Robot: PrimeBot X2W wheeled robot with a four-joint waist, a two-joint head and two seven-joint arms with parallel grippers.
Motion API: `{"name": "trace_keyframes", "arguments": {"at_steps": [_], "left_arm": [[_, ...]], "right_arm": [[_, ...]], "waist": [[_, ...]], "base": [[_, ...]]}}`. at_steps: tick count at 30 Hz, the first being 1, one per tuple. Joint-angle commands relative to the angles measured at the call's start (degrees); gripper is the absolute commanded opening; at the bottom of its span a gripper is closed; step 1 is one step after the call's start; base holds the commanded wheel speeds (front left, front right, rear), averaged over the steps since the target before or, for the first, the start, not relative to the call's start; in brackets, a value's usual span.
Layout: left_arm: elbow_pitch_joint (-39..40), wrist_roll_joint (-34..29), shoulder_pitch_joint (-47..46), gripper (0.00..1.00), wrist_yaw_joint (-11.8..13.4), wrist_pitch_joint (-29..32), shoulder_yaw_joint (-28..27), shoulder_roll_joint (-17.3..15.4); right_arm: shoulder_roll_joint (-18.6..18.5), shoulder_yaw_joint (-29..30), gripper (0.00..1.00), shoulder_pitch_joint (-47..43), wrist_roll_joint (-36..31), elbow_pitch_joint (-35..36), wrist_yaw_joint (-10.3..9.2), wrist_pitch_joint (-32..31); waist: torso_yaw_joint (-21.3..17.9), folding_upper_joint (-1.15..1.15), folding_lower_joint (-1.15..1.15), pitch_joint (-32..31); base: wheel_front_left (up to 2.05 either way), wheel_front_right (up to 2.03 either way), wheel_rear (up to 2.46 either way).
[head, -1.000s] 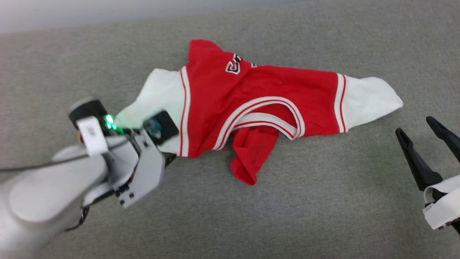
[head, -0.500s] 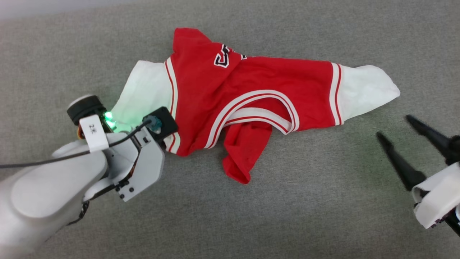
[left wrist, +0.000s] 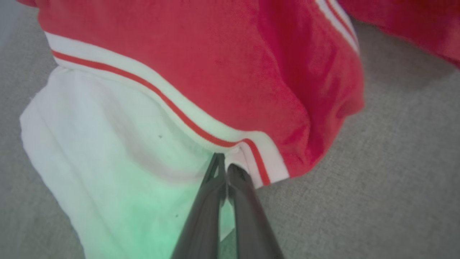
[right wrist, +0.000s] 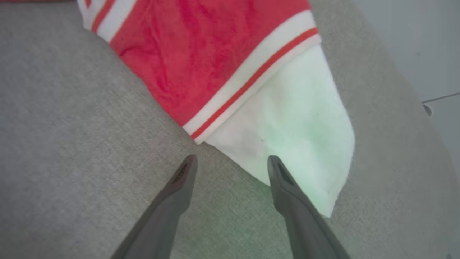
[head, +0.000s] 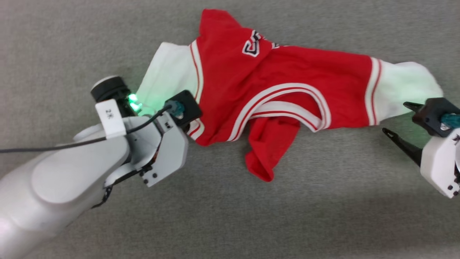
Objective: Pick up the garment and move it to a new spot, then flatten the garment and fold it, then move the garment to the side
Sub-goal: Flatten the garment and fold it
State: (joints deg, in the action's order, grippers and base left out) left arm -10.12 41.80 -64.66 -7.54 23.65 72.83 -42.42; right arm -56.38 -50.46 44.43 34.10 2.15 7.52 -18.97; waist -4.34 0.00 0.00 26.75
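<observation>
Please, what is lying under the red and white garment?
The garment lies crumpled on a grey fabric surface, which shows all around it. A red fold comes out from under its striped trim. Anything else beneath is covered by cloth.

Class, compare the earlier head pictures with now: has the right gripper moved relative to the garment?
Yes. The right gripper has come up toward the garment; its open fingers are now at the edge of the white sleeve.

Look: red shirt [head: 287, 77], white sleeves, striped trim, black lettering.
Pose: crumpled, sleeves spread sideways.
Place: grey table [head: 215, 223], right sleeve near its edge.
</observation>
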Motion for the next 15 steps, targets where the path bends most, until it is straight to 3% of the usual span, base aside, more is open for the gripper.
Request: {"name": "trace_keyframes", "arguments": {"at_steps": [1, 7, 8, 9, 10, 11, 15], "left_arm": [[-1.33, -0.24, 0.54, 0.00, 0.16, 0.11, 1.08, 1.31], [-1.90, -0.07, -0.06, 0.00, 0.18, -0.26, 1.22, 2.13], [-1.99, -0.05, 0.00, 0.00, 0.23, -0.35, 1.23, 2.16], [-2.19, 0.03, -0.06, 0.00, 0.22, -0.47, 1.23, 2.17], [-2.48, 0.25, -0.07, 0.00, 0.22, -0.74, 1.25, 2.22], [-2.90, 0.62, -0.06, 0.00, 0.23, -1.27, 1.25, 2.30], [-5.85, 3.96, -0.67, 0.00, 0.40, -4.50, 1.11, 2.11]], "right_arm": [[0.07, -4.99, 1.00, 4.11, 0.20, -2.58, -0.06, 0.34], [0.75, -19.48, 1.00, 14.01, 0.30, -10.45, -0.16, 1.06], [1.03, -20.73, 0.92, 14.98, 0.74, -11.47, -0.30, 1.49], [1.27, -21.59, 0.45, 15.84, 1.30, -12.36, -0.48, 1.90], [1.46, -22.22, 0.09, 16.55, 1.90, -13.17, -0.51, 2.39], [1.69, -22.60, 0.00, 17.02, 2.73, -13.89, -0.53, 3.09], [1.57, -23.01, 0.00, 18.43, 6.07, -15.32, -0.39, 7.23]], "waist": [[2.58, 0.00, 0.00, 2.33], [4.38, 0.00, 0.00, 3.78], [4.50, 0.00, 0.00, 3.83], [4.62, 0.00, 0.00, 3.84], [4.71, 0.00, 0.00, 3.80], [4.79, 0.00, 0.00, 3.65], [4.89, 0.00, 0.00, 1.89]], "base": [[0.00, 0.00, 0.00], [0.00, 0.00, 0.00], [0.00, 0.00, 0.00], [0.00, 0.00, 0.00], [0.00, 0.00, 0.00], [0.00, 0.00, 0.00], [0.00, 0.00, 0.00]]}}
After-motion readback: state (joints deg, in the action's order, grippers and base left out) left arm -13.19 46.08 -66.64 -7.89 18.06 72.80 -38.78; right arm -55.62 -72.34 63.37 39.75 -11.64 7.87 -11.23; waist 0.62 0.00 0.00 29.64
